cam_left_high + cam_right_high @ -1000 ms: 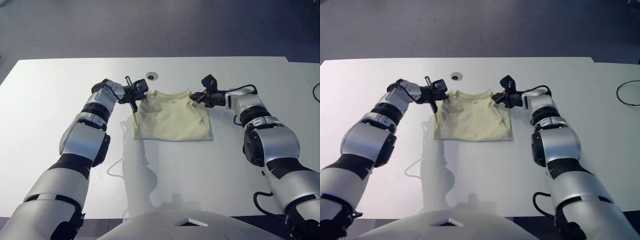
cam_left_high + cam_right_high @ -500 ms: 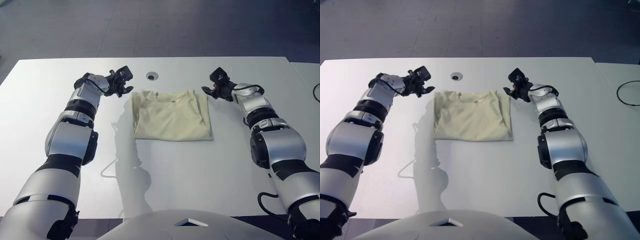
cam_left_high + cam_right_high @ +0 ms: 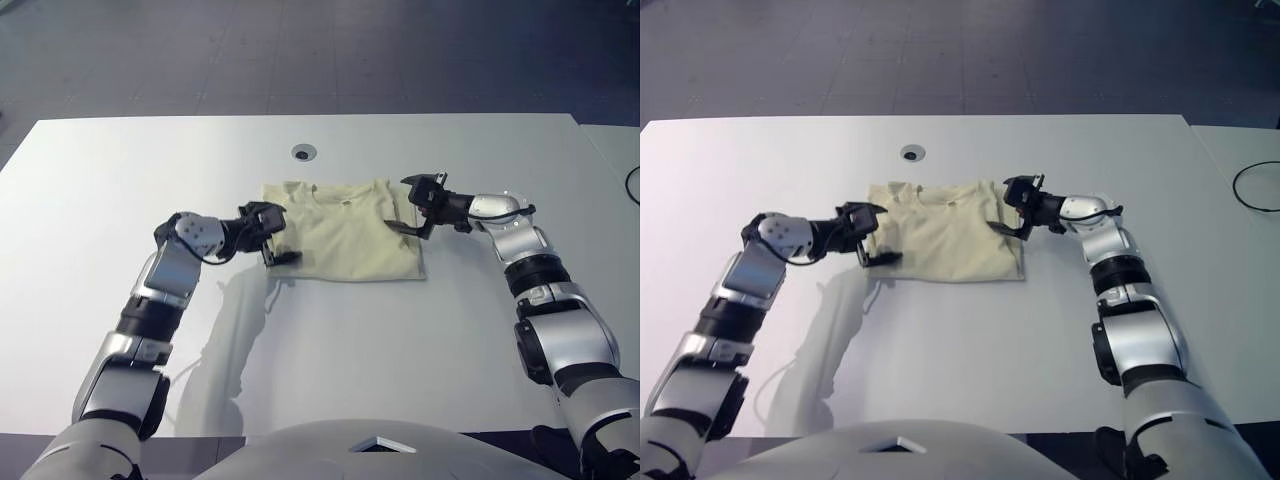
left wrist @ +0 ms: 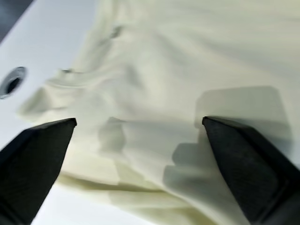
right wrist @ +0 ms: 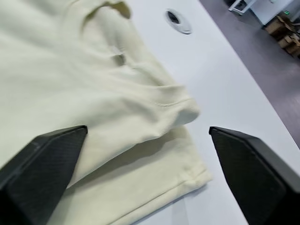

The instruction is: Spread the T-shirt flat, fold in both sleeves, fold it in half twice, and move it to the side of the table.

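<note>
The pale yellow T-shirt (image 3: 340,232) lies on the white desk (image 3: 120,180), a little far of centre. It is a neat rectangle with both sleeves tucked in and the collar at the far edge. The left hand (image 3: 274,242) sits low at the shirt's near left corner, its 2 fingers (image 4: 33,159) spread wide over the cloth, pinching nothing. The right hand (image 3: 408,206) is at the shirt's right edge, toward the far corner, its 2 fingers (image 5: 42,164) likewise spread above the fabric. A round cable port (image 3: 303,152) sits in the desk just beyond the collar.
</note>
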